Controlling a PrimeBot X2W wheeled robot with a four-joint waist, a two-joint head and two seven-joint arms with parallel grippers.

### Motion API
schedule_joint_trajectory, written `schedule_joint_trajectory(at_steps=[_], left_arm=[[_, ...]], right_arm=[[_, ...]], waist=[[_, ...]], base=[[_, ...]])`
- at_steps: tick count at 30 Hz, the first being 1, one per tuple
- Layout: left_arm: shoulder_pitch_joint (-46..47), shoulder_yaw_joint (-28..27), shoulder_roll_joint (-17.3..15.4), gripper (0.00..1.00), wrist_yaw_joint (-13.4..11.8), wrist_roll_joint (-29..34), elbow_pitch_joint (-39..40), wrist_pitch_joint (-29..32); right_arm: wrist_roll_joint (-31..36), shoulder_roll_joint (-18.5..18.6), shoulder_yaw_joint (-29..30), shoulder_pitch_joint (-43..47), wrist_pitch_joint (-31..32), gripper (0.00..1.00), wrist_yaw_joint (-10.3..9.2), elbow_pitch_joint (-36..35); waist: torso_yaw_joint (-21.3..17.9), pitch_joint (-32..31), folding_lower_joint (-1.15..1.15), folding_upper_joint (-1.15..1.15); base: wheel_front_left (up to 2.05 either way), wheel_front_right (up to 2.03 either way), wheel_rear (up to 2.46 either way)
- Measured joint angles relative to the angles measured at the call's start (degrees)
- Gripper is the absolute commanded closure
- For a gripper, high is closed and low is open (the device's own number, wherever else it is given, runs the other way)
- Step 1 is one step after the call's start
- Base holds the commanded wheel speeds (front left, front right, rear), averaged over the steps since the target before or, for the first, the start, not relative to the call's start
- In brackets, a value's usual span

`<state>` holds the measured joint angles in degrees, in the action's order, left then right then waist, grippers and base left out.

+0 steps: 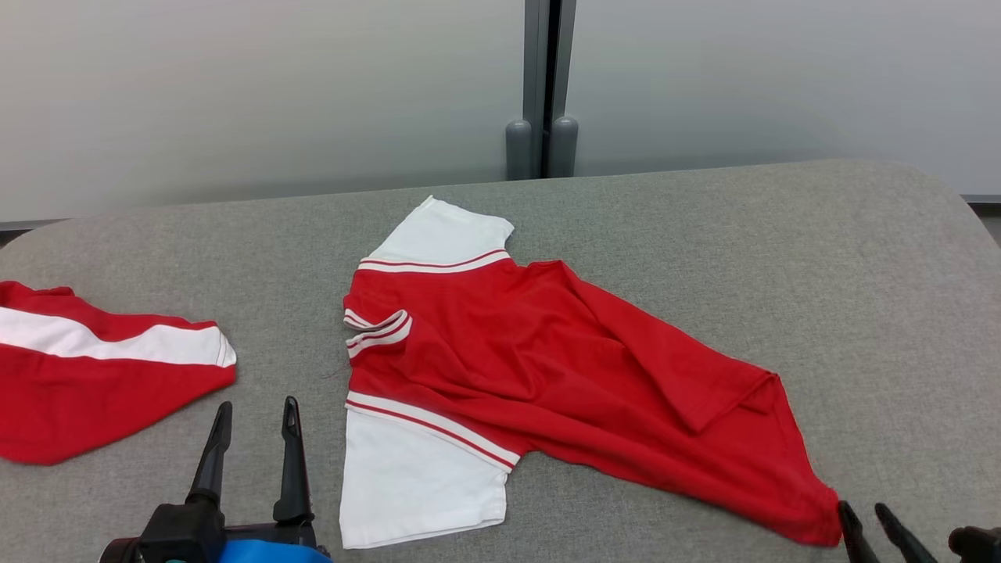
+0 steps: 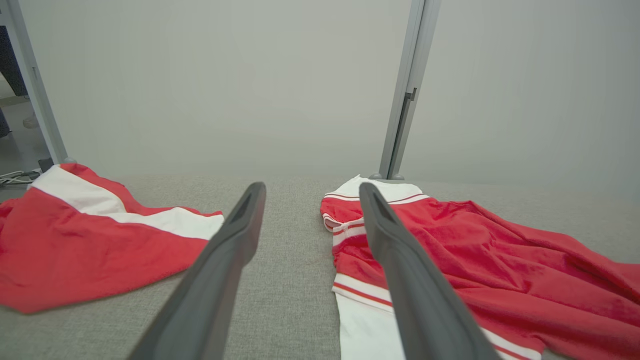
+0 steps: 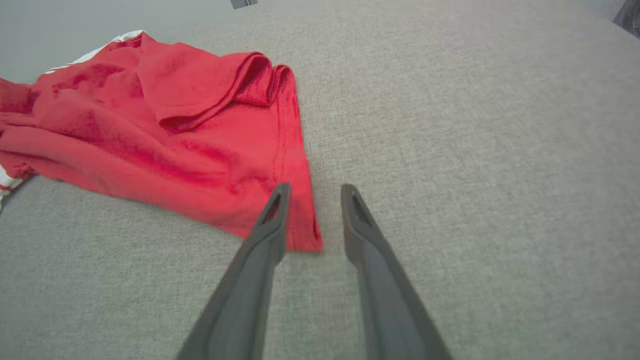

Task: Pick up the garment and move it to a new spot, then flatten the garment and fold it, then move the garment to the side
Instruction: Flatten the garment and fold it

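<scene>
A red shirt (image 1: 547,367) with white sleeves lies crumpled on the grey table (image 1: 860,313), collar to the left and hem to the right. A flap of its body is folded over near the hem (image 3: 210,95). My left gripper (image 1: 256,407) is open at the lower left, just left of the near white sleeve (image 1: 414,477) and holding nothing. In the left wrist view the left gripper (image 2: 311,190) points past the shirt's collar (image 2: 345,227). My right gripper (image 3: 316,190) stands open at the shirt's near hem corner (image 3: 302,235), whose edge lies by the left finger (image 3: 272,220). The right gripper (image 1: 862,512) sits at the lower right.
A second red garment with a white band (image 1: 94,367) lies at the table's left edge, also seen as a red and white heap (image 2: 85,240). A pale wall with a grey post (image 1: 541,86) stands behind the table. Bare grey cloth (image 3: 475,150) spreads right of the shirt.
</scene>
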<state>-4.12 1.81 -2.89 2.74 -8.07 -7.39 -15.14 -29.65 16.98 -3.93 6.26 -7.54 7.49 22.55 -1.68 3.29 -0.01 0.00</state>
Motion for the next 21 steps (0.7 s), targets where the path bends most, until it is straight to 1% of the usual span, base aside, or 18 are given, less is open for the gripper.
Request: schedule_joint_trajectory(at_steps=[4,8,11,15,21], left_arm=[[0.0,0.1,0.0,0.0,0.1,0.0,0.0,0.0],[0.1,-0.1,0.0,0.0,0.1,0.0,0.2,0.0],[0.1,-0.1,0.0,0.0,0.1,0.1,0.3,0.0],[0.5,0.1,0.0,0.0,0.1,0.1,0.3,0.0],[1.6,0.5,0.0,0.0,-0.2,0.1,0.5,0.0]], right_arm=[[3.1,-0.1,1.6,-1.6,-2.5,0.0,-0.01,-0.4],[5.7,0.0,2.3,-4.6,-3.2,0.0,-0.01,-1.5],[8.2,0.4,1.0,-7.7,-2.8,0.0,-0.01,-1.4],[9.3,0.3,-2.5,-12.7,-1.9,0.0,0.0,0.5],[10.7,1.3,-6.4,-19.6,-1.6,0.0,0.0,7.3]], waist=[[0.3,0.2,0.01,0.0],[0.6,0.4,0.0,0.0],[0.8,0.6,0.01,0.0],[1.2,1.0,0.01,0.0],[2.3,2.4,0.01,0.0]], base=[[0.0,0.0,0.0],[0.0,0.0,0.0],[0.0,0.0,0.0],[0.0,0.0,0.0],[0.0,0.0,0.0]])
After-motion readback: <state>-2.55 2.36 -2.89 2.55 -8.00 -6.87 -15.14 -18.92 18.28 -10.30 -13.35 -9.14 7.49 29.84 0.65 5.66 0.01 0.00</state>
